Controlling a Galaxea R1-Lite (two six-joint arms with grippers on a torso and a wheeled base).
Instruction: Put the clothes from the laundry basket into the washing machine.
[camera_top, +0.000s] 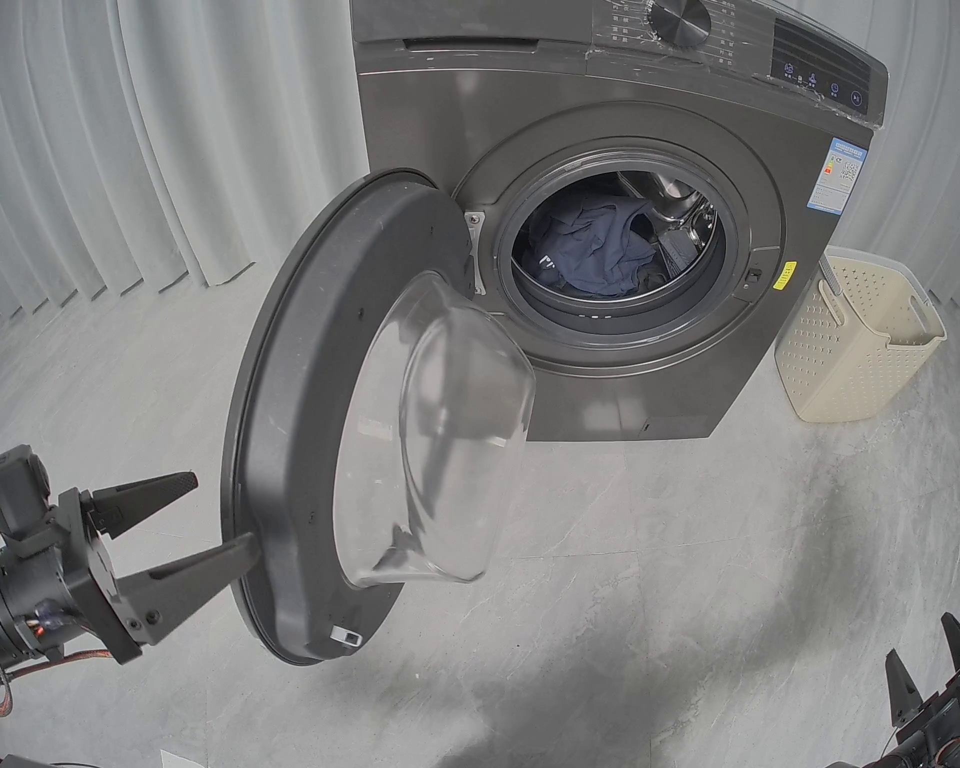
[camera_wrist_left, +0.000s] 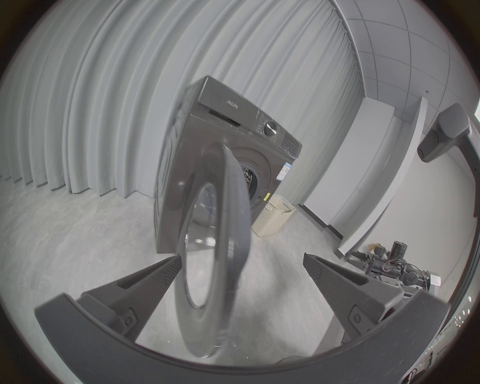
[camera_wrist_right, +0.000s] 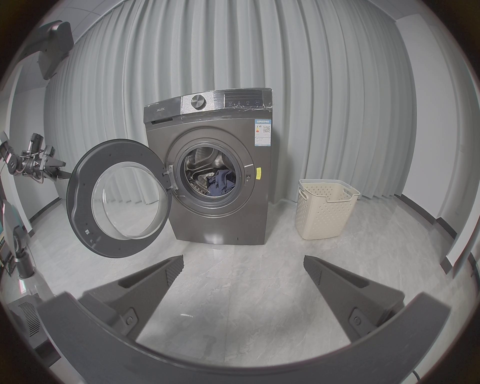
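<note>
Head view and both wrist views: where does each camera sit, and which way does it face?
Head view: high, looking forward and down at the washing machine, its open door and the clothes inside; left gripper low on the left, right gripper at the lower right corner.
Left wrist view: beside the door, seeing it edge-on between its own open fingers.
Right wrist view: farther back, facing the machine's front; own open fingers in the foreground.
Shared: all three show the machine, door and laundry basket.
</note>
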